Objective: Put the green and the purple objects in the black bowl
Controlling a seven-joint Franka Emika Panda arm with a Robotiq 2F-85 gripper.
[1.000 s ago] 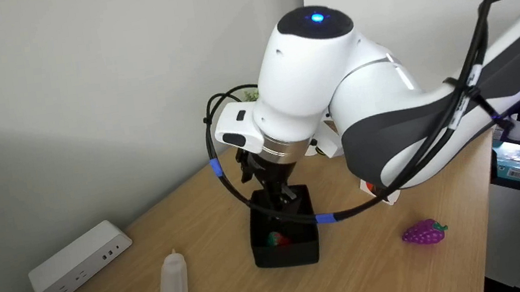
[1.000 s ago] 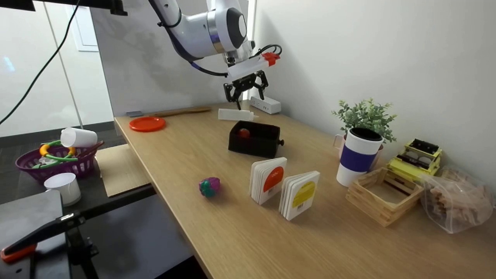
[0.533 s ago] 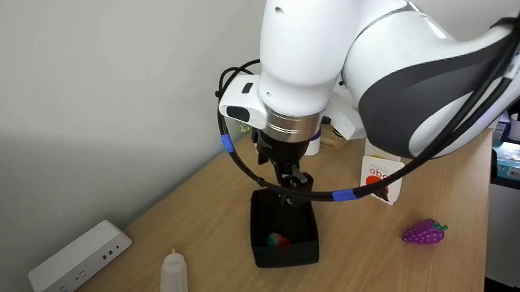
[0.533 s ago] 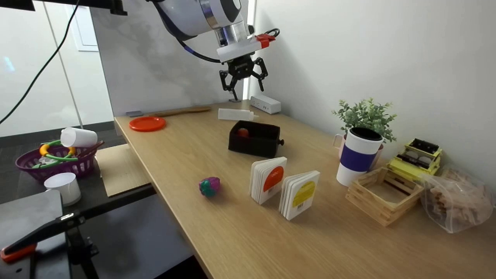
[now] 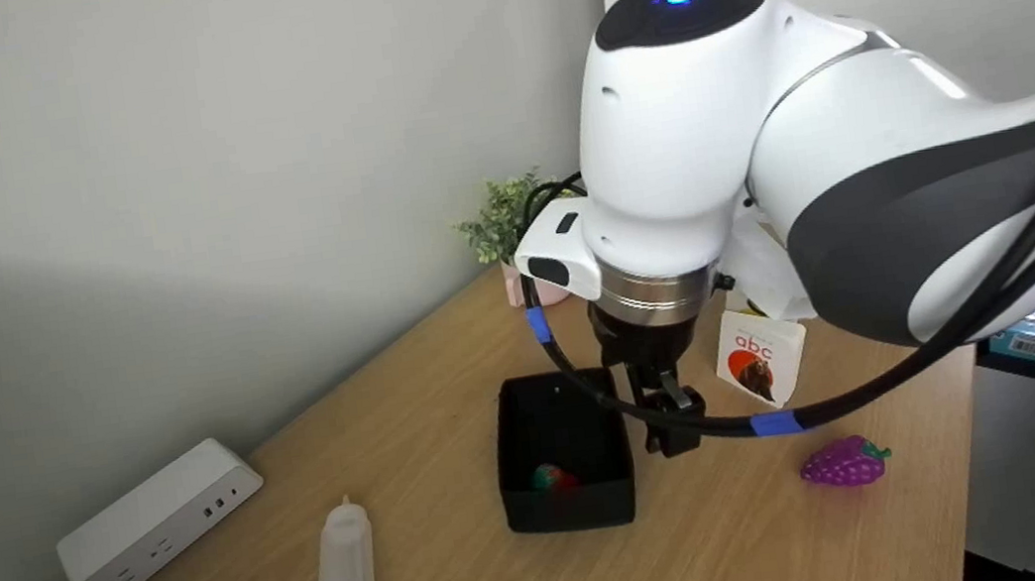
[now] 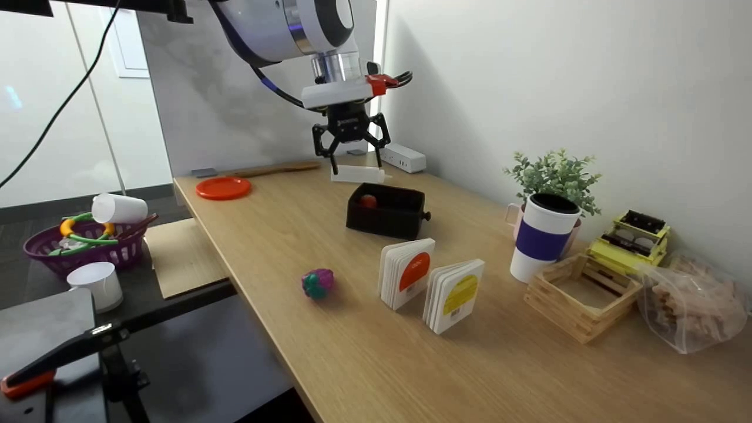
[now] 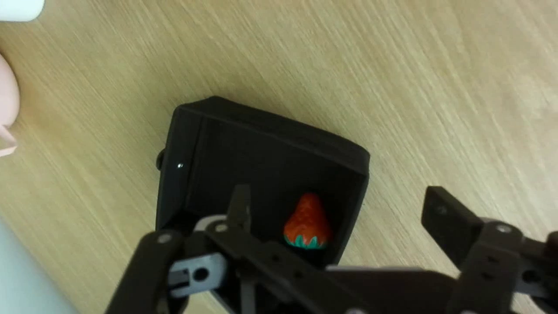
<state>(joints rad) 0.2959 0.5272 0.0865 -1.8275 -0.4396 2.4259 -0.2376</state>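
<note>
While the gripper (image 6: 357, 170) hovers, fingers (image 7: 450, 223) parted, perhaps partly over the knobbed black box (image 5: 569, 510), a toy strawberry (image 7: 307, 221) sits inside and toy grapes (image 5: 841, 463) lie on the table (image 5: 733, 557).

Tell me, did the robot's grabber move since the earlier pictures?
Yes. In an exterior view, the gripper has shifted leftward in the picture, compared with the black bowl, which stayed put.

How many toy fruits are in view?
2: a strawberry inside the black box, and purple grapes on the table near its edge. Others may be hidden behind the arm.
</note>
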